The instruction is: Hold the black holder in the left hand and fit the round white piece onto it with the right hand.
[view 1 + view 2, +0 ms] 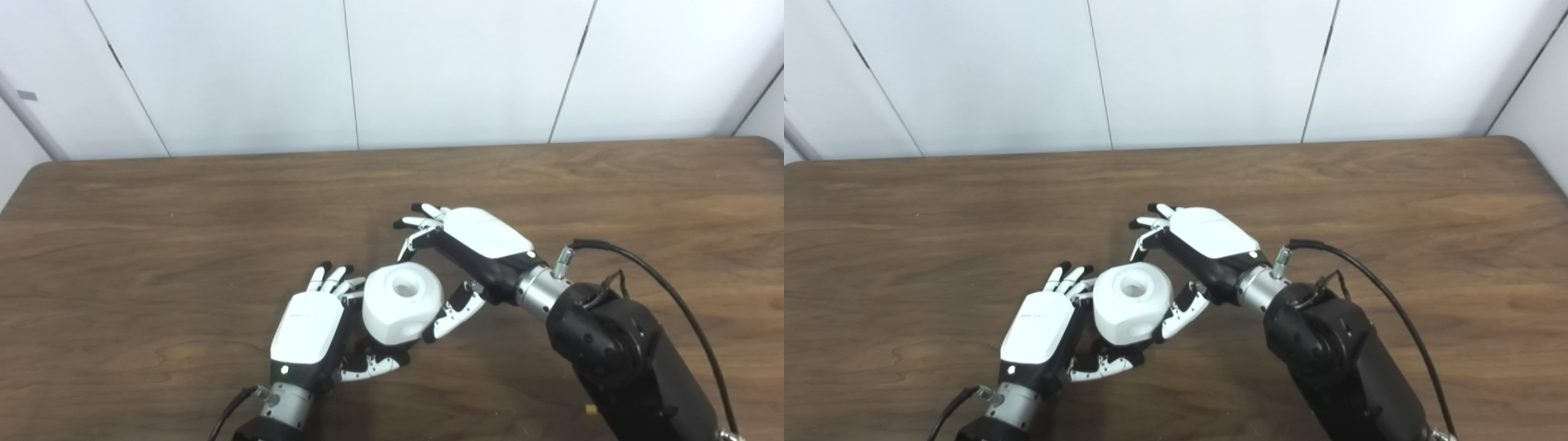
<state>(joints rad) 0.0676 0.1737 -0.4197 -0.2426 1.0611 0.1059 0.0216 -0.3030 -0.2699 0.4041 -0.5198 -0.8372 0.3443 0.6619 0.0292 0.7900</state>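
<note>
We see our left hand point(309, 327) cupping the round white piece point(401, 303) (black holder hidden beneath), our right hand point(471, 245) at two o'clock spread wide, thumb and finger gripping the piece, with bare wooden table point(184, 214) all around.

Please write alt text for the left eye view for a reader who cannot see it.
A round white piece is held against the left hand above a brown wooden table. The right hand grips it between thumb and finger.
</note>
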